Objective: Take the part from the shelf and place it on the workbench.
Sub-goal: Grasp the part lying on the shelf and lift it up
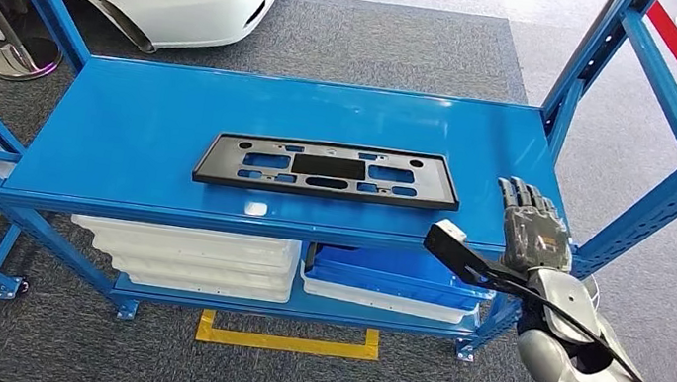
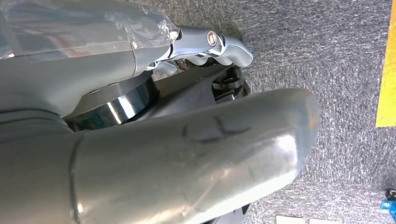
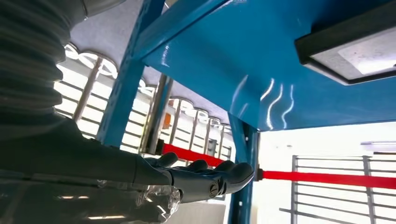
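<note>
A flat black plastic part point(image 1: 328, 170) with rectangular cutouts lies on the top surface of a blue metal shelf point(image 1: 154, 125), near the middle and toward the front edge. The robot's right hand point(image 1: 533, 228) hovers at the shelf's front right corner, well apart from the part, with its dark fingers point(image 3: 219, 175) stretched out straight and holding nothing. The left hand point(image 2: 210, 46) hangs over grey carpet, away from the shelf; its fingers are stretched open. White trays point(image 1: 195, 256) and a blue tray point(image 1: 393, 274) sit on the shelf's lower level, beneath the part.
</note>
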